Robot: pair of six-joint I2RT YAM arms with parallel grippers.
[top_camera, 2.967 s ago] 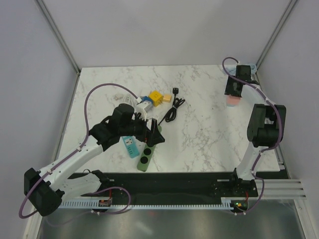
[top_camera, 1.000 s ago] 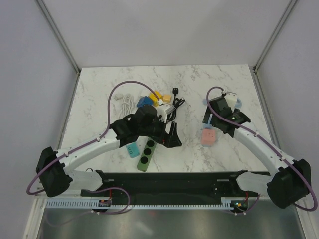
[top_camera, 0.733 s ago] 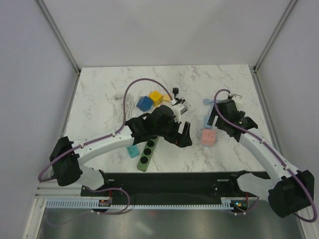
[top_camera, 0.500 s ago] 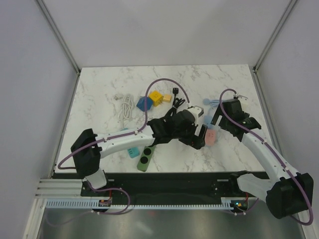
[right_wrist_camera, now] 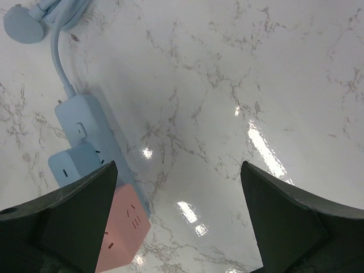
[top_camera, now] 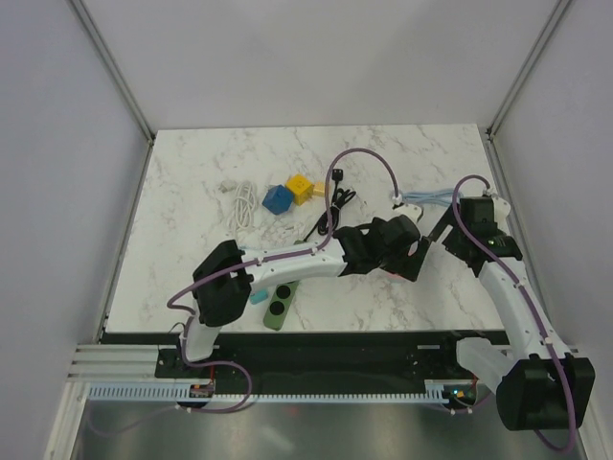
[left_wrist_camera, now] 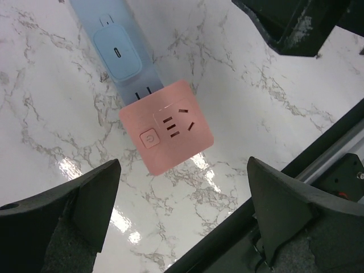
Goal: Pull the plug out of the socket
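Note:
A pink square plug block (left_wrist_camera: 166,126) sits pushed onto the end of a light blue power strip (left_wrist_camera: 122,68) lying on the marble table. A small blue charger (left_wrist_camera: 116,51) is also plugged into that strip. My left gripper (left_wrist_camera: 182,227) is open and empty, hovering just above and near of the pink block. My right gripper (right_wrist_camera: 179,227) is open and empty, above bare table to the right of the strip (right_wrist_camera: 91,131) and the pink block (right_wrist_camera: 122,236). In the top view my left gripper (top_camera: 414,257) hides the block; my right gripper (top_camera: 448,230) is close beside it.
The strip's pale blue cable (top_camera: 431,197) runs along the table behind the grippers. A blue cube (top_camera: 278,199), a yellow cube (top_camera: 301,187), a black cable (top_camera: 335,206) and a white cable (top_camera: 241,203) lie centre-left. A green power strip (top_camera: 280,302) lies near the front edge.
My left arm has swung right across the table until its gripper is over the pink block. My right gripper has drawn back to the right, away from the block.

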